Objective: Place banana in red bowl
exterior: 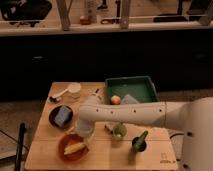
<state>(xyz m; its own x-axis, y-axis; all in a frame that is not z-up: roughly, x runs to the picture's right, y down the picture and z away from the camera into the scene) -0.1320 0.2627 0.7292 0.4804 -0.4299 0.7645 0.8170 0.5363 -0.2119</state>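
So here's the setup: a light wooden surface [150,152] with a bunch of kitchen stuff on it, and the robot's big white arm [130,114] reaching across from the right side toward the front left corner. The gripper [83,134] is down at the end of that arm, hanging right over the back edge of the red bowl [65,150]. The fingers are set wide open.

The banana [75,147] is already lying inside the red bowl, yellow and slightly curved, stretched across the middle of it. Whether the gripper is touching it, I can't say; it sits just above and behind the fruit.

Other stuff around:
- a dark bowl [53,118] with a blue item [62,115] in it, just behind the red bowl on the left
- a white cup [74,90] and a white spoon-looking thing [59,94] near the back left corner
- a green tray [131,90] at the back, with a round orange fruit [115,99] sitting at its front left corner
- a small green cup-ish thing [119,131] under the arm, near the middle
- a dark cup with a green vegetable [140,140] poking out of it, tilted, toward the front right

Behind the surface there's a dark counter front, and the top of the shot is brighter with some posts.
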